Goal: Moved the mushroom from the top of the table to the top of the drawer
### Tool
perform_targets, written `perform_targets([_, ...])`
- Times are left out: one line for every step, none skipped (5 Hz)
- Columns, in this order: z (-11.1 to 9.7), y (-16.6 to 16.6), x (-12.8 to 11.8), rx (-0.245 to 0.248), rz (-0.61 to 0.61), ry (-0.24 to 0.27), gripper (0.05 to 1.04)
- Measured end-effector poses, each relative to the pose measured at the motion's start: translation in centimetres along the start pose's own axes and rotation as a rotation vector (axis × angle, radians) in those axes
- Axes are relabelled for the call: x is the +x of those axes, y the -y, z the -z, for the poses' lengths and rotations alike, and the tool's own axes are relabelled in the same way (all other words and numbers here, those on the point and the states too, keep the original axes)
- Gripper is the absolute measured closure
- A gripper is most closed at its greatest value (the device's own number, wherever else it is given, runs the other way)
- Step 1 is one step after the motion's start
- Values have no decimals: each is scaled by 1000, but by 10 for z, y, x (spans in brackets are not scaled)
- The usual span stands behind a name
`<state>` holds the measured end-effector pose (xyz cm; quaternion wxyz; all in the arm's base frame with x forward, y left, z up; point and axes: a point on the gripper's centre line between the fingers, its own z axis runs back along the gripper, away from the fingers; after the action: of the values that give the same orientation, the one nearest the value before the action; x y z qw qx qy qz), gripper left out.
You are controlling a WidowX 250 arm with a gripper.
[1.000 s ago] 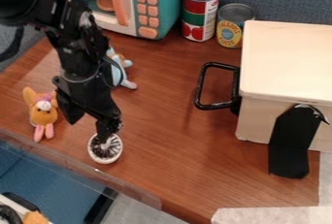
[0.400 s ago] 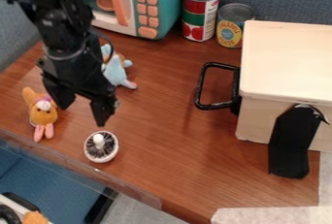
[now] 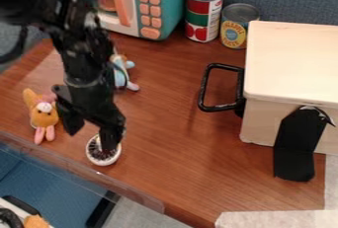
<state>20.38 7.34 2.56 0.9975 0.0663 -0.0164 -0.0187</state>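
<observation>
The mushroom (image 3: pixel 100 160) sits on the table (image 3: pixel 178 158), near its front edge at lower left, cap down and stem up, its dark gills showing inside a white rim. The gripper (image 3: pixel 90 141) hangs over it with its two fingers spread — one in front of part of the gills and stem, the other off to the left, with wood showing between them. Whether the nearer finger touches the mushroom, I cannot tell. The arm (image 3: pixel 82 54) comes in from the upper left. Just left of the gripper lies an orange plush (image 3: pixel 43 117) with pink feet; a pale blue plush (image 3: pixel 123 76) lies behind the arm, partly hidden by it. Well apart, at the right, stands the cream drawer (image 3: pixel 290 61), a black handle (image 3: pixel 203 89) jutting from its left side and a black flap (image 3: pixel 294 145) on its front. Behind, along the back of the table, are a teal microwave (image 3: pixel 161 10) with an orange door handle (image 3: pixel 120 0) and two cans — a taller one (image 3: pixel 203 12) beside a shorter one (image 3: pixel 234 27) with a yellow label.
</observation>
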Motion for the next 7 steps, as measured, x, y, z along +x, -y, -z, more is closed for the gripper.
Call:
perform_targets([10, 1, -4, -5, -3, -45, 135])
perform_targets([13, 1, -5, -6, -6, -60, 426])
perform_targets([12, 1, -3, -2, -14, -57, 736])
perform_targets([12, 2, -4, -1, -13, -62, 946])
perform_targets([3, 6, 2, 5, -18, -54, 1032])
perform_targets([-28, 17, 22, -11, -31, 28, 1035])
perform_targets([-62, 24, 40, -29, -68, 113, 1016])
